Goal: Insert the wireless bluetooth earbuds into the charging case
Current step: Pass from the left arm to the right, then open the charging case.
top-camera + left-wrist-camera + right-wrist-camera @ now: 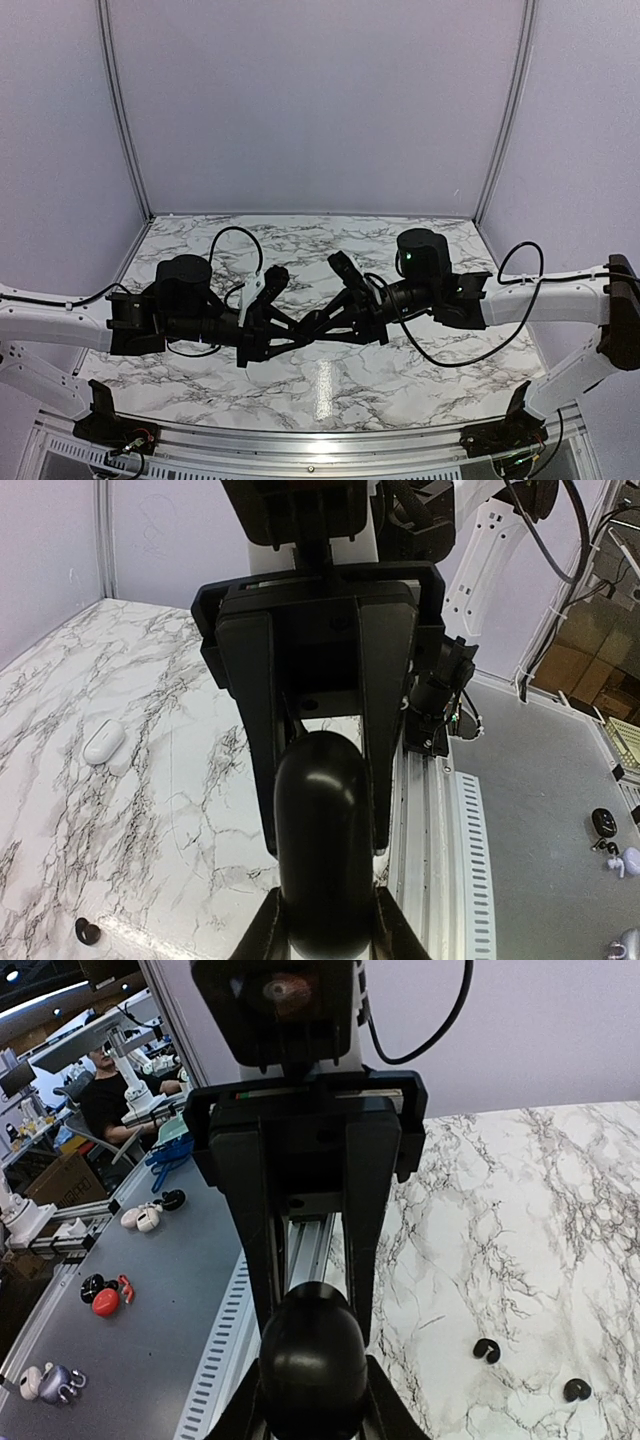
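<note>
The charging case [320,845] is a glossy black oval, held in the air between both grippers, which meet tip to tip above the table's middle. My left gripper [322,905] is shut on its near end, and the right gripper's fingers [385,730] flank its far end. In the right wrist view the case [312,1355] sits in my right gripper [312,1390]. Two tiny black earbuds [486,1351] [576,1390] lie on the marble. One earbud [87,932] shows in the left wrist view. In the top view both grippers [300,330] [330,318] meet, the case showing as a dark oval between their fingertips.
A small white case [103,741] lies on the marble table [330,385] to the right. The table's metal front rail [440,860] runs close under the grippers. Other earbud sets [105,1295] lie on a grey bench beyond the table edge.
</note>
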Controlling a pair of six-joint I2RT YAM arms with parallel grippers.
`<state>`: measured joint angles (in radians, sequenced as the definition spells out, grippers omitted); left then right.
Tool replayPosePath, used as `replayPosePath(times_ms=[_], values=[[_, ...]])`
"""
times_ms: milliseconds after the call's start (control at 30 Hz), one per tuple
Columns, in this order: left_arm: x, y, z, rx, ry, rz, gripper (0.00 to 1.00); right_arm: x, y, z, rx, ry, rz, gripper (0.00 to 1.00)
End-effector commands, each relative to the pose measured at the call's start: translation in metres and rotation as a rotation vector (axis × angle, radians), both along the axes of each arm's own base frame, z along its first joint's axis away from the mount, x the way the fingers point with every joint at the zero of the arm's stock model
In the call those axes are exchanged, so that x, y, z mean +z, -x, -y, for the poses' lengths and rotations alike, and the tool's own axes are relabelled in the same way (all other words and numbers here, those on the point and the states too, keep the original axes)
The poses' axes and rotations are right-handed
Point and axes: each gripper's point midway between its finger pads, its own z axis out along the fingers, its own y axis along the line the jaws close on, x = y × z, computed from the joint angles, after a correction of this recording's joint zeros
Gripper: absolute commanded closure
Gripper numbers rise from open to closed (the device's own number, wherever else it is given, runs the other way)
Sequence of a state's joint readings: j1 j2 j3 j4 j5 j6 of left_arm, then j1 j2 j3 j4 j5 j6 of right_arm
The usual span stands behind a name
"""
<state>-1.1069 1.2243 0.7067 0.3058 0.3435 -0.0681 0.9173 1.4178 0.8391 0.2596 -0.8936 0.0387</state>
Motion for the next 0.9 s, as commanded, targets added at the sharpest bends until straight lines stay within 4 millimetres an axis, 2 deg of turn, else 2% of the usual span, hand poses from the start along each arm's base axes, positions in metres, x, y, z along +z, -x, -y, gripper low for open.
replayPosePath(times_ms=[0,67,167,233,300,567,867], values=[[-0.002,0.005,0.001,-0.031,-0.010,0.014,1.00,0.010,0.001,-0.005,0.017,-0.011,0.003,0.81],[-0.003,0.003,0.000,-0.021,-0.012,0.018,0.99,0.010,0.001,-0.005,0.020,-0.011,0.002,0.83],[-0.001,-0.005,-0.002,0.024,-0.012,0.031,0.77,0.010,0.001,-0.005,0.020,-0.011,0.003,0.91],[0.000,-0.006,-0.003,0.036,-0.011,0.037,0.66,0.010,0.000,-0.006,0.016,-0.013,0.003,0.95],[0.003,-0.007,-0.002,0.040,-0.006,0.036,0.60,0.011,-0.001,-0.006,0.013,-0.015,0.005,0.98],[0.006,-0.030,-0.009,0.173,-0.015,0.062,0.59,0.013,0.002,-0.005,0.024,-0.026,0.024,1.00],[0.009,-0.041,-0.019,0.246,-0.011,0.079,0.59,0.009,0.003,-0.003,0.027,-0.023,0.036,1.00]])
